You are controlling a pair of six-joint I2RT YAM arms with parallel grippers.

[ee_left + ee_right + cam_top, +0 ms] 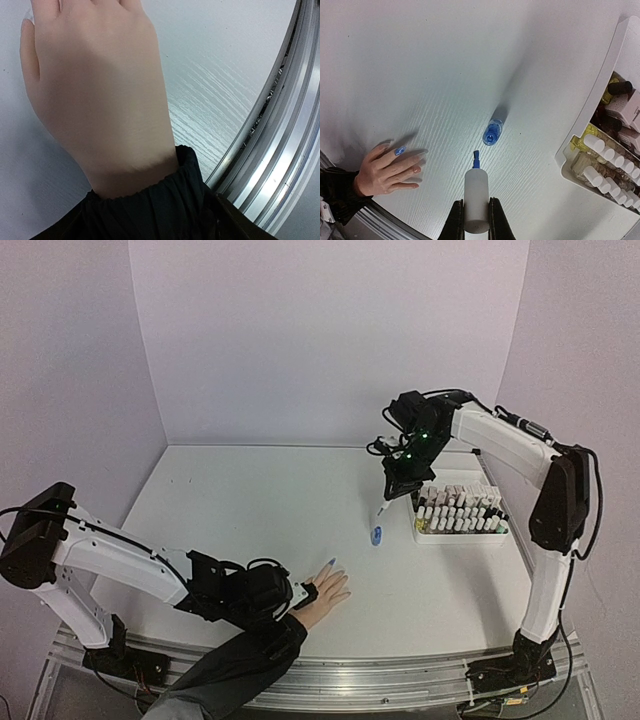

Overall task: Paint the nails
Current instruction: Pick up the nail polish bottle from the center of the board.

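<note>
Top view: the left gripper (298, 596) is set close against the wrist of the hand (326, 592), and its jaws are lost against the dark sleeve (250, 655), so their spread cannot be told. Of the nails (330, 562), only one blue one is made out, the rest being too small. The right gripper (393, 490) is hung well beyond the hand's fingertips, above an open bottle (377, 536). A white tray (418, 532) is placed farther right of the hand, packed with rows of small bottles (460, 512), mostly white-capped, their colours hard to read. Left wrist view: only the back of the hand is shown, cut off at the knuckles. No nails but the thumb's and no gripper fingers are visible, and a metal rail (270, 150) is seen beside the sleeve. Right wrist view: the right gripper is clamped on a white brush cap (476, 192) with a blue-tipped brush (476, 160). The open bottle is seen from above, blue inside. The hand is laid flat on the table (420, 60), with one nail blue and the others bare where seen. The tray is cut off at the frame edge.
</note>
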